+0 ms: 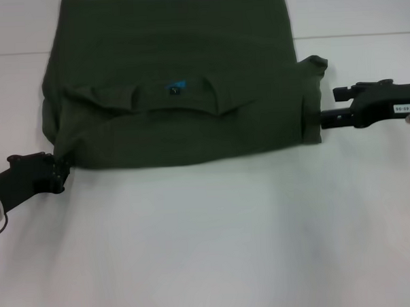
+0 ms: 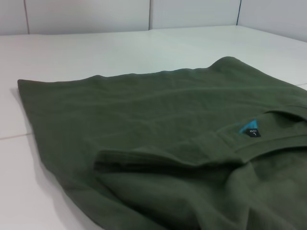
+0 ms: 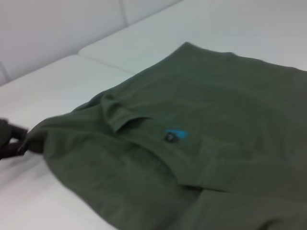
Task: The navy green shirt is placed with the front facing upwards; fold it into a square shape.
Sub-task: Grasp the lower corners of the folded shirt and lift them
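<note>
Judging progress, I see the shirt [image 1: 182,93] lying on the white table [image 1: 209,248], neck end already folded over, left claw [image 1: 58,168] clenched on a near corner and right claw open at the other, further folds remaining.

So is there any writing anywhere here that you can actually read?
None reads clearly.
Small blue neck label on the dark olive-green cotton shirt: tiny dark marks, too small to read.
White sticker on the black right arm: print too blurred to read.
</note>
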Controlling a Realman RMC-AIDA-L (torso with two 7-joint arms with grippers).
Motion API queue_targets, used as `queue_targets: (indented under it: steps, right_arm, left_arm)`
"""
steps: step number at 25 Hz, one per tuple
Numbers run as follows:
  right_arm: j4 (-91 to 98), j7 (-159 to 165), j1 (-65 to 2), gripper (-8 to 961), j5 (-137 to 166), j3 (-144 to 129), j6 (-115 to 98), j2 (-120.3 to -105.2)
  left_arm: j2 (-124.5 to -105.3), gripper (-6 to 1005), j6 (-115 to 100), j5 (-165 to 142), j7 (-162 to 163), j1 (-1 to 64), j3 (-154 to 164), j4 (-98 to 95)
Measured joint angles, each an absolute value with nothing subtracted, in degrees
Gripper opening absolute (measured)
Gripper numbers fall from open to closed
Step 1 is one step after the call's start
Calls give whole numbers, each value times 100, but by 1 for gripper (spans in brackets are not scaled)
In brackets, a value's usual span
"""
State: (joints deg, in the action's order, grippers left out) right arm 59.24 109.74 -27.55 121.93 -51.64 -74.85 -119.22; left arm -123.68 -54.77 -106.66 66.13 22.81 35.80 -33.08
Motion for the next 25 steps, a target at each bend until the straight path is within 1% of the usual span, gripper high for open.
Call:
queue_targets:
  steps: [5, 8, 17, 21, 25]
  right_arm:
    - [5934, 12399, -3058, 916, 12790, -5188, -7512, -11749]
    - [5728, 12971, -3407, 912, 13483, -5190, -7514, -11723]
    - [4568, 13508, -4349, 893, 14541, -5219, -6921, -11777]
    - [4435, 13803, -4537, 885, 15085, -5237, -6678, -11884]
    - [4522, 14080, -4580, 876, 15454, -5253, -6671, -11931]
  left_arm:
    - [-12372, 118, -5512, -10670, 6622, 2275, 3663, -3324]
    - [-12378, 106, -5554, -10670, 6601, 2260, 3703, -3324]
    - [-12391, 105, -5744, -10729, 6584, 2201, 3761, -3356]
    - [-12393, 104, -5763, -10763, 6583, 2197, 3762, -3360]
    - [-12393, 104, -5759, -10768, 6581, 2197, 3759, -3375]
